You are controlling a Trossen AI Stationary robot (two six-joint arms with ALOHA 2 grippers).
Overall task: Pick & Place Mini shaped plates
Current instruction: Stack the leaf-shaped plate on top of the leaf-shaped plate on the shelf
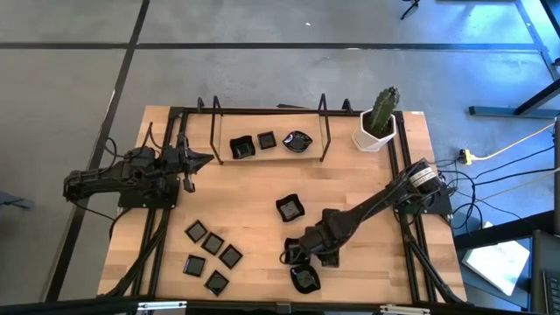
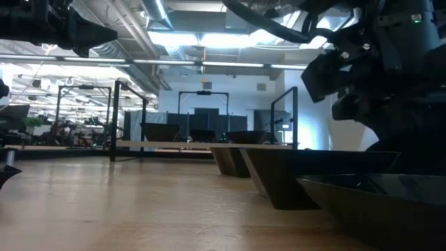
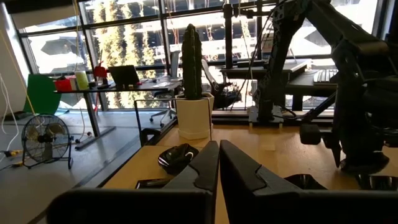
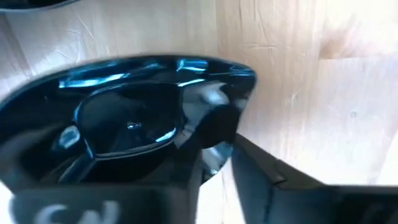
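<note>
Right gripper (image 4: 214,152) is closing its jaws over a black plate's (image 4: 130,118) rim; left gripper (image 3: 219,177) is idling, jaws shut. Most plates are awaiting placement.

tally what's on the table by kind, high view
Small flat square plates: 5
Plates on the rack shelf: 3
Larger raised-rim dishes: 3, one under the right pincer
White cactus pot: 1
Total: 12
</note>
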